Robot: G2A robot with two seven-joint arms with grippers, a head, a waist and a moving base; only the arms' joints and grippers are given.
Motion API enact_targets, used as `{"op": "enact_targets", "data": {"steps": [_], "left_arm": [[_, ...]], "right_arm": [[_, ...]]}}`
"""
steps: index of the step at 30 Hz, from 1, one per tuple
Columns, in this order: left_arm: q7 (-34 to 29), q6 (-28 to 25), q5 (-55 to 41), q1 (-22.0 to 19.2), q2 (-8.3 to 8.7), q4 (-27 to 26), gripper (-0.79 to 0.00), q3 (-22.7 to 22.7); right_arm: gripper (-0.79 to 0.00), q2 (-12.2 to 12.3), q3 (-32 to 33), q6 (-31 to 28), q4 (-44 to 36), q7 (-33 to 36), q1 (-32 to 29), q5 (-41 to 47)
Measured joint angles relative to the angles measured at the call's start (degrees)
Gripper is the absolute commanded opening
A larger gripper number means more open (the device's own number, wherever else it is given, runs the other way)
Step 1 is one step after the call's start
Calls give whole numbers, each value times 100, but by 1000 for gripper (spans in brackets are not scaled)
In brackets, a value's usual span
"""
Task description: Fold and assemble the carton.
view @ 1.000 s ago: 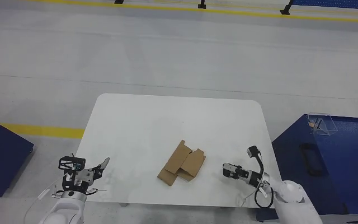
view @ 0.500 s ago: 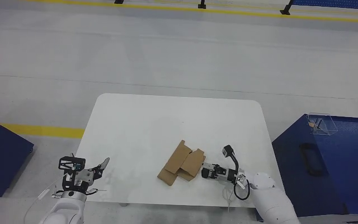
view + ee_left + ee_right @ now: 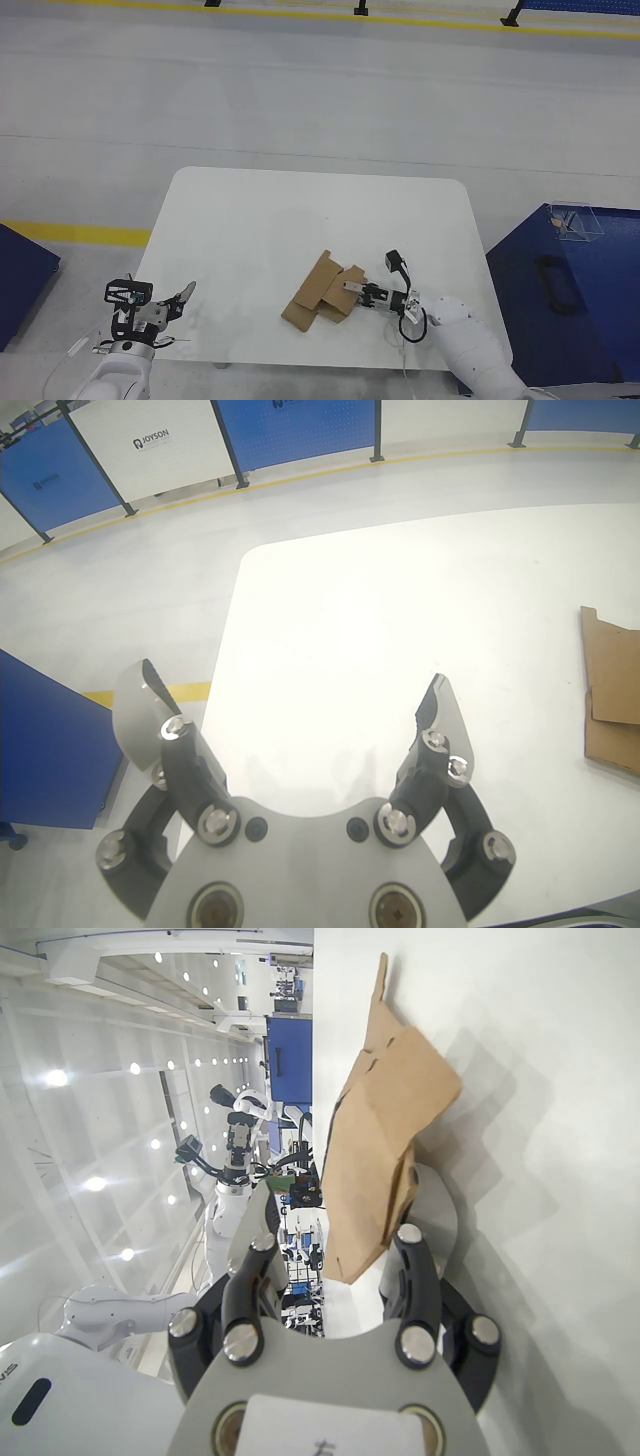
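Observation:
The flat brown carton [image 3: 325,290] lies near the front middle of the white table [image 3: 300,210]. My right gripper [image 3: 352,291] is at the carton's right edge. In the right wrist view the right gripper [image 3: 345,1188] is open, with the carton [image 3: 385,1128] edge slightly raised between its jaws; one finger [image 3: 257,1223] is above the cardboard and the other is beneath it against the table. My left gripper [image 3: 178,298] hangs open over the table's front left corner, far from the carton. In the left wrist view the left gripper [image 3: 292,680] holds nothing, and the carton [image 3: 610,680] lies off to one side.
A blue cabinet [image 3: 570,290] stands right of the table with a clear plastic holder [image 3: 575,222] on top. Another blue cabinet [image 3: 20,280] stands to the left. The back half of the table [image 3: 375,600] is bare.
My right gripper has travelled left from the table's right edge to the carton and now straddles its right edge. The left arm has not moved.

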Motion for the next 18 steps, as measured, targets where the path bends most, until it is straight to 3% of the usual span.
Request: {"op": "enact_targets", "data": {"steps": [1,10,13,18], "left_arm": [[0,0,0,0,0,0,0,0],[0,0,0,0,0,0,0,0],[0,0,0,0,0,0,0,0],[0,0,0,0,0,0,0,0]], "right_arm": [[-785,-35,-40,53,64,-12,50,28],[-785,-170,-184,-191,96,578,331,310],[-785,-20,-103,156,-674,867,393,394],[-785,516,657,805,-2823,1511,98,667]]}}
